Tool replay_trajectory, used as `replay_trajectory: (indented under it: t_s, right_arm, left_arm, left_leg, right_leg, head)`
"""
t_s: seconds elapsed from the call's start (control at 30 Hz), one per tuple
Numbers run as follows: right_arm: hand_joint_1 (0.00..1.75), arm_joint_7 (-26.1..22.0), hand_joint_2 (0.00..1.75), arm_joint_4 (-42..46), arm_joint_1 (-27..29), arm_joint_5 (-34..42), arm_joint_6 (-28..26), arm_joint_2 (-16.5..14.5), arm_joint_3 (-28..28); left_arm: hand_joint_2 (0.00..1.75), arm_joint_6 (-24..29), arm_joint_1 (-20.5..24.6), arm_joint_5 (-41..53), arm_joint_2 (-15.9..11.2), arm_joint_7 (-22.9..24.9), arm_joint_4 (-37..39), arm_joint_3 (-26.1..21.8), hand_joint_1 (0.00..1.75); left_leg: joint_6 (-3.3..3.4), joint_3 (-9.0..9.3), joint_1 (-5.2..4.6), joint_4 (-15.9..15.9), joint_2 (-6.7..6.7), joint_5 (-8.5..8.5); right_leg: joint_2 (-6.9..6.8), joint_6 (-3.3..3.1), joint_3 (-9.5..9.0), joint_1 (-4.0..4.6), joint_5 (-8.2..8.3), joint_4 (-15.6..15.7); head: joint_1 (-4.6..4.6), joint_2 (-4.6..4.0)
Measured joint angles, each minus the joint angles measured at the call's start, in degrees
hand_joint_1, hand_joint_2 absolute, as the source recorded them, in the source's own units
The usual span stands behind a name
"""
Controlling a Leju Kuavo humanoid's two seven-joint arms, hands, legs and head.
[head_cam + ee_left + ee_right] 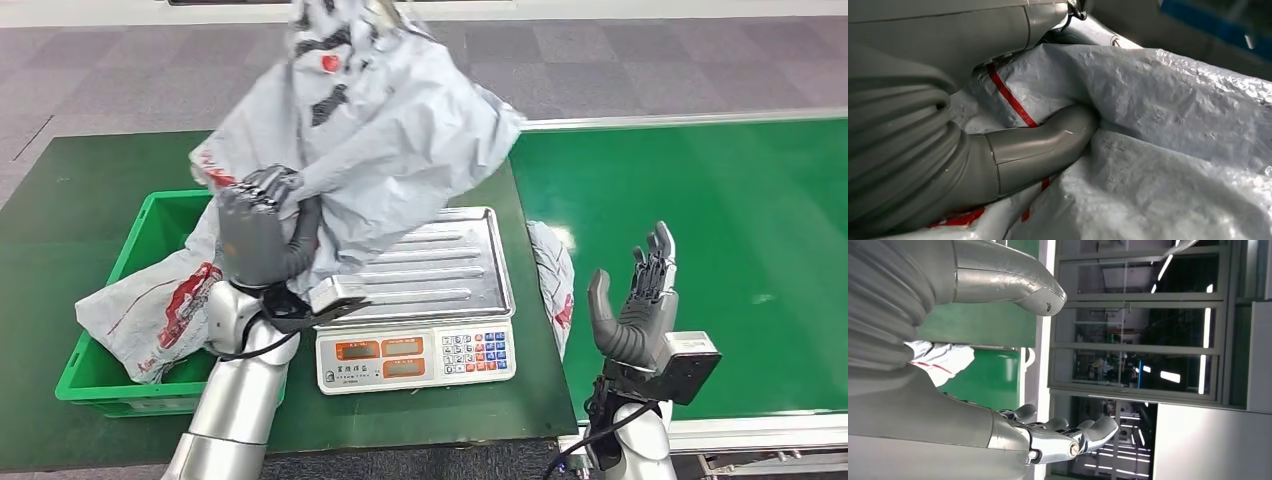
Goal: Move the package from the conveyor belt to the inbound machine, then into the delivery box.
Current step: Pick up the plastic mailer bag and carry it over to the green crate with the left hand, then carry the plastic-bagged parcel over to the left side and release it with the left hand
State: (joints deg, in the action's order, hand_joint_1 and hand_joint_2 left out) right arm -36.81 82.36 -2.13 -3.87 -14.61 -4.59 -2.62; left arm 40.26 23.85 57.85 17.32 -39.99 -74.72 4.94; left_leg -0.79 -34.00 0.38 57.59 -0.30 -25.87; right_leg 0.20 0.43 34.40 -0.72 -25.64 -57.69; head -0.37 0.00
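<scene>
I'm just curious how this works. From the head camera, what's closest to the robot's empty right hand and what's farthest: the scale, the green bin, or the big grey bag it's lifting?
From the right hand:
1. Scale, just to its left on the dark table.
2. Grey bag, held up by the left hand, above the scale's tray.
3. Green bin, at the table's far left.

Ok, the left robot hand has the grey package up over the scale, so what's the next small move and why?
Probably swing the left robot hand leftward, carrying the grey package over the green box. The bag is gripped and lifted above the scale, the box sits just beside it, already holding another bag, and the right robot hand is open, holding nothing.
</scene>
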Motion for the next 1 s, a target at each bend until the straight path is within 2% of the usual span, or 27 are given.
replay_trajectory:
  t_s: [0.23, 0.7, 0.87, 1.0]
  right_arm:
    - [0.00, -0.17, 1.75, 0.00, 0.23, 0.07, -0.01, 0.00, 0.00]
    - [0.00, -0.17, 1.75, 0.00, 0.24, 0.07, -0.05, 0.01, 0.00]
    - [0.00, -0.21, 1.75, 0.09, 1.10, 0.29, -0.18, 0.21, 0.31]
    - [0.00, -0.40, 1.75, 0.68, 2.59, 0.66, -0.62, 0.34, 0.68]
  left_arm:
    - [1.75, 0.00, -3.00, -0.66, -1.06, -0.03, -8.74, -3.05, 1.75]
    - [1.75, -0.04, -4.07, -0.23, -1.70, -0.05, -12.45, -4.68, 1.75]
    - [1.75, -0.04, -6.14, 1.38, -2.66, -0.05, -17.39, -9.03, 1.75]
    - [1.75, -0.04, -8.80, 5.24, -3.28, 0.15, -19.76, -14.48, 1.75]
  left_leg:
    - [0.01, -0.01, 0.00, 0.00, -0.02, 0.00]
    - [0.00, -0.01, -0.01, 0.02, -0.02, 0.00]
    - [-0.02, 0.00, 0.00, 0.00, 0.01, -0.02]
    - [-0.02, 0.00, 0.00, 0.00, -0.02, -0.03]
  right_leg:
    - [-0.04, 0.00, -0.01, -0.07, -0.01, 0.00]
    - [-0.03, 0.01, -0.01, -0.07, 0.00, 0.00]
    - [0.02, 0.00, 0.01, -0.06, -0.02, 0.00]
    - [-0.03, -0.01, 0.02, -0.05, -0.08, 0.00]
  head:
    - [0.01, 0.00]
    - [0.01, 0.00]
    - [0.00, 0.00]
    - [0.00, 0.00]
